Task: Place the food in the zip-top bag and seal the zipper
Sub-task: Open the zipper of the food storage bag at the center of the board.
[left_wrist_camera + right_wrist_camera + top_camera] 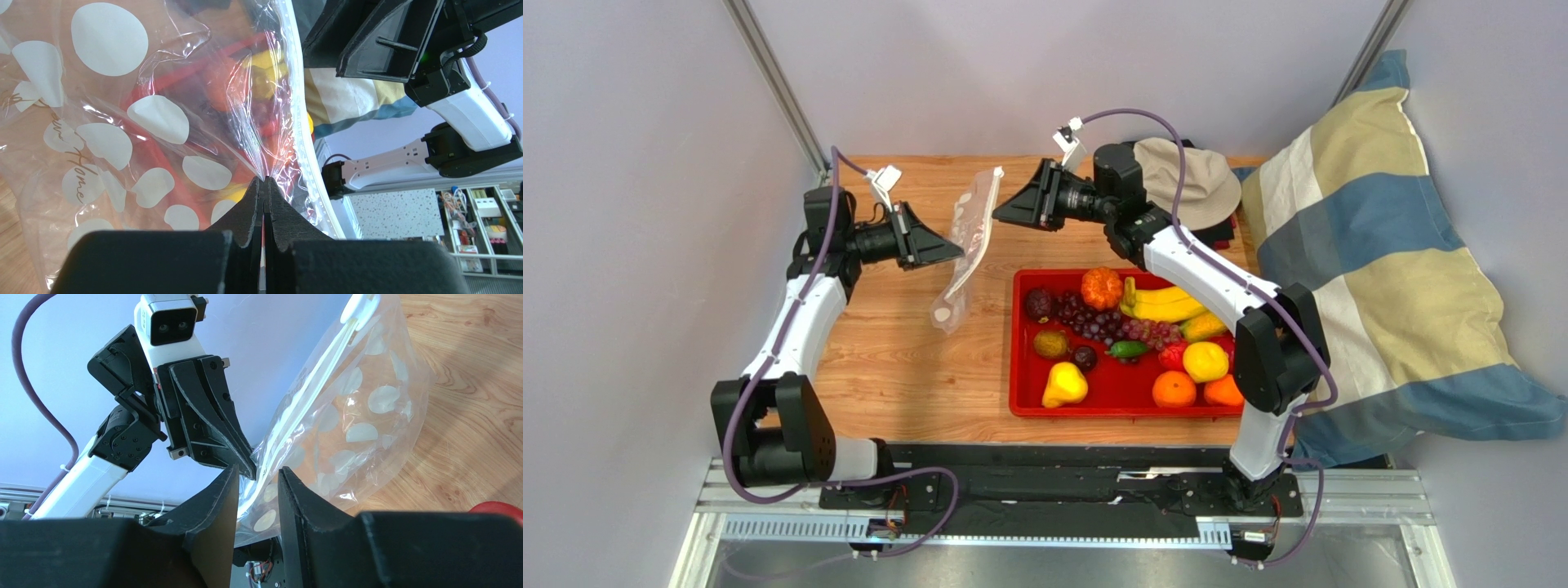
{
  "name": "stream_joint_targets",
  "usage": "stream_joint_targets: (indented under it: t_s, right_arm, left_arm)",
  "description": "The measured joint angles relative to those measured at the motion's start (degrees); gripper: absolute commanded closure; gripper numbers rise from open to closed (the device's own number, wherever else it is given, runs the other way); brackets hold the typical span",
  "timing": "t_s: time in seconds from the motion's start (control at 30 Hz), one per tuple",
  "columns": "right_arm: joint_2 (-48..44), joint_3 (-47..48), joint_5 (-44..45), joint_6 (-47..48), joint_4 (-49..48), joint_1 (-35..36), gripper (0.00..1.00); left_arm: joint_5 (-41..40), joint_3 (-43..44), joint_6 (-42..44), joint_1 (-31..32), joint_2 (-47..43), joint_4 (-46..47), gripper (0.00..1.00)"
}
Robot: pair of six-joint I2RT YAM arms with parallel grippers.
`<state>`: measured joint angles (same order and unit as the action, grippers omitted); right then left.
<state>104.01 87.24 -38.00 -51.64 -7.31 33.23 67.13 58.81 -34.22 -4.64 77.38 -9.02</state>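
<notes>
Your bag [968, 239] hangs in the air above the table, near the middle. The left gripper [949, 254] has its fingers pressed together on the plastic. The right gripper [1004, 211] sits at the zipper [318, 380], fingers slightly apart (contact unclear). The fruit [1124, 325] lies in the red tray [1112, 395] toward the near right corner.

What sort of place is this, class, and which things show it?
Probably a robotics lab test bench: two robot arms bolted to a metal rail at a wooden table, with toy fruit in a red tray.
</notes>
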Motion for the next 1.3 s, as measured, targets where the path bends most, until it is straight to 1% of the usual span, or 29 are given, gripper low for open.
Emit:
stream_joint_targets:
  t_s: [0.27, 0.4, 0.47, 0.7, 0.77, 0.83, 1.03, 1.3]
  right_arm:
    - [1.62, 0.70, -0.02, -0.33, -0.28, 0.00, 0.77]
    - [2.12, 0.90, -0.02, -0.85, -0.31, 0.00, 0.78]
    - [2.21, 1.09, -0.04, -0.94, -0.37, 0.00, 0.83]
    - [2.64, 1.44, -0.09, -1.36, -0.85, 0.00, 0.89]
    - [2.67, 1.44, -0.13, -1.46, -0.96, 0.00, 0.96]
    - [2.67, 1.44, -0.26, -1.51, -1.22, 0.00, 0.99]
    - [2.67, 1.42, -0.57, -1.53, -1.62, 0.00, 1.00]
    - [2.67, 1.42, -1.14, -1.51, -1.62, 0.22, 1.00]
  left_arm:
    - [0.59, -0.04, -0.02, 0.00, -0.52, 0.00, 1.00]
    - [1.05, -0.04, -0.02, 0.00, -0.81, 0.00, 1.00]
    - [1.25, -0.07, -0.02, 0.00, -0.87, 0.00, 1.00]
    - [1.66, -1.14, -0.48, 0.00, -1.33, 0.55, 1.00]
    - [1.84, -1.73, -1.16, 0.00, -1.62, 1.46, 1.00]
    - [1.97, -2.62, -2.10, 0.00, -2.08, 2.64, 1.00]
    - [2.93, -3.82, -5.03, 0.00, -2.49, 5.95, 1.00]
    - [3.34, -3.98, -6.67, 0.00, -2.73, 8.72, 1.00]
